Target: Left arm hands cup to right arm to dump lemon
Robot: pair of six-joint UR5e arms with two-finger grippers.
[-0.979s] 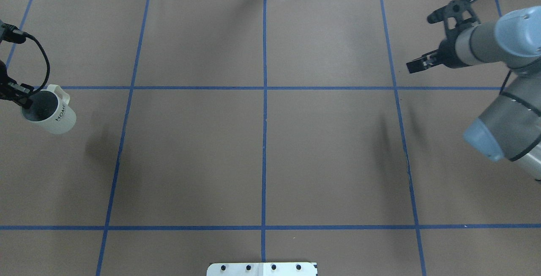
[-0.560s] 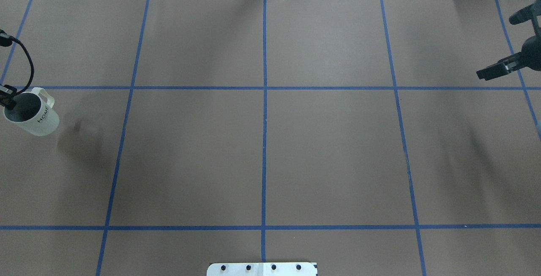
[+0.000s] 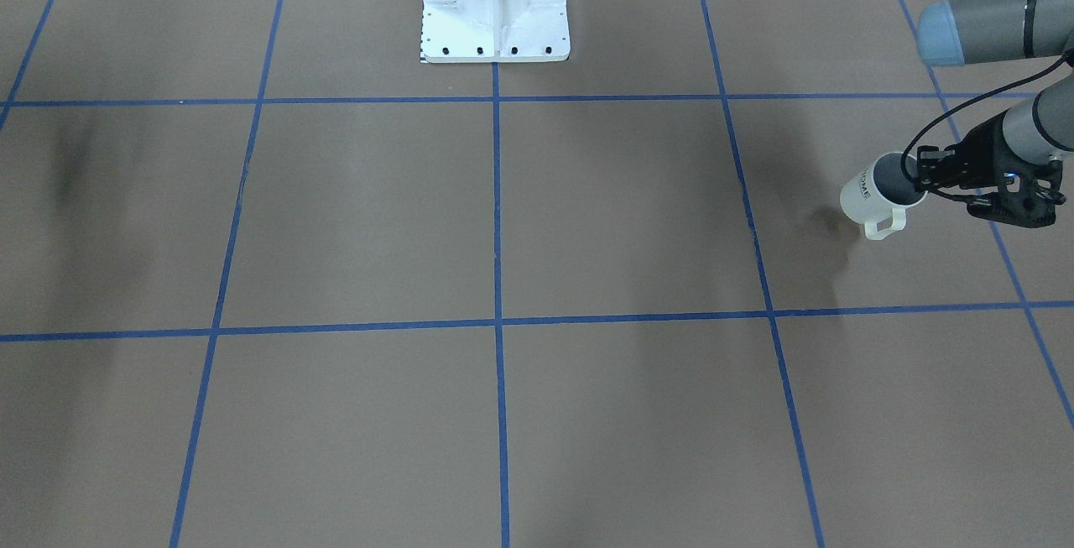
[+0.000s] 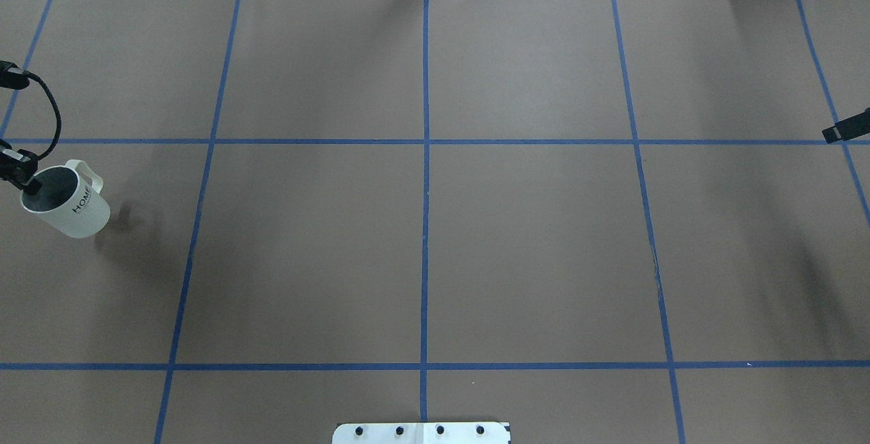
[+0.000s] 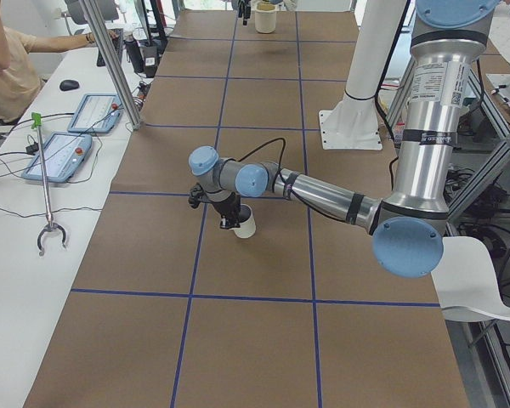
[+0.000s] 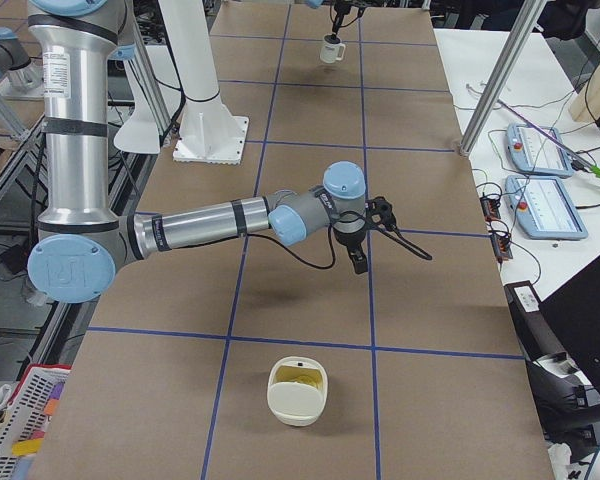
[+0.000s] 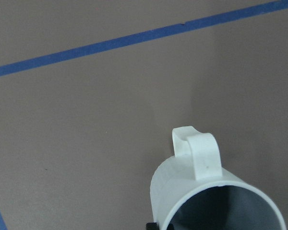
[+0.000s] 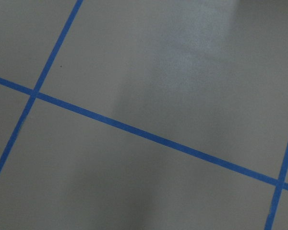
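The white "HOME" cup [image 4: 73, 211] hangs tilted a little above the table at its far left, and also shows in the front-facing view [image 3: 868, 193] and the exterior left view [image 5: 245, 224]. My left gripper [image 4: 26, 181] is shut on the cup's rim, one finger inside the mouth. The left wrist view shows the cup's handle and grey inside [image 7: 216, 201]; the lemon is not visible. My right gripper [image 4: 846, 133] is at the table's far right edge, only its tip showing, fingers open and empty. It points down over the table in the exterior right view [image 6: 359, 260].
The white robot base [image 3: 495, 2] stands at the middle of the table's near side. A cream container [image 6: 298, 392] with something yellow in it sits on the table's end beyond my right arm. Blue tape lines grid the brown table. Operator desks with tablets [image 5: 64, 155] flank the far side.
My right arm has swung far to the right, almost out of the overhead view. My left gripper carried the cup left, then slightly back right and nearer the robot.
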